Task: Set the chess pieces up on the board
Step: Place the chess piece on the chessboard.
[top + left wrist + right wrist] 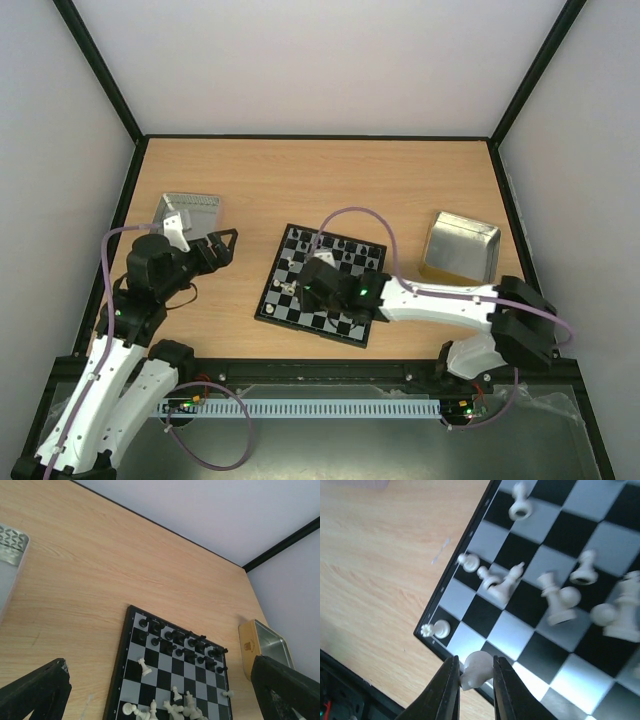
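Right gripper [475, 665]: jaws pinching a cream-white chessman [477, 674] over the black border of the chessboard [482, 614], near one corner. Other white pieces [560, 600] lie scattered and partly toppled on the adjoining squares. Black pieces [180, 647] stand in two rows along the far edge. Left gripper [220, 246]: jaws spread wide above the wooden counter [330, 180], to the board's left, near a metal tray [190, 210].

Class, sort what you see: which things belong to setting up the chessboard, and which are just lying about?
Belong:
board
white pieces
black pieces
held white piece
right gripper

Lying about:
left metal tray
right metal tray
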You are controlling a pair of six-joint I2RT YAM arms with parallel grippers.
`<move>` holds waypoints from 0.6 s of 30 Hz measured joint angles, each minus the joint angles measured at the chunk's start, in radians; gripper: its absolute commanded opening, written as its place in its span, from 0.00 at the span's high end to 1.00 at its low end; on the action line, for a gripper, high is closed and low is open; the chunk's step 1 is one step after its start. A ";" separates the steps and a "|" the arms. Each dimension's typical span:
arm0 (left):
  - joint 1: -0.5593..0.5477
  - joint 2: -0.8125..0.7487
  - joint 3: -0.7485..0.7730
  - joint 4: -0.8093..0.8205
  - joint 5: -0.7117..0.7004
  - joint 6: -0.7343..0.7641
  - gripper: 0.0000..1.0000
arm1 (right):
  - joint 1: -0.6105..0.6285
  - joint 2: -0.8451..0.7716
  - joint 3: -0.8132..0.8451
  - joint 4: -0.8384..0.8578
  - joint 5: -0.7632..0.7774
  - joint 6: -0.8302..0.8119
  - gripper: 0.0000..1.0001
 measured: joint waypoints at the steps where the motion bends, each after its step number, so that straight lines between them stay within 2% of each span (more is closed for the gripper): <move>1: 0.000 0.002 0.000 -0.003 0.006 -0.004 0.00 | 0.013 0.026 0.010 0.004 -0.004 -0.003 0.84; 9: 0.000 0.018 -0.001 -0.011 0.019 -0.027 0.00 | 0.116 0.274 0.158 -0.003 0.040 -0.025 0.85; 18: 0.000 0.028 -0.001 -0.013 0.023 -0.040 0.00 | 0.135 0.339 0.195 -0.018 0.113 -0.038 0.85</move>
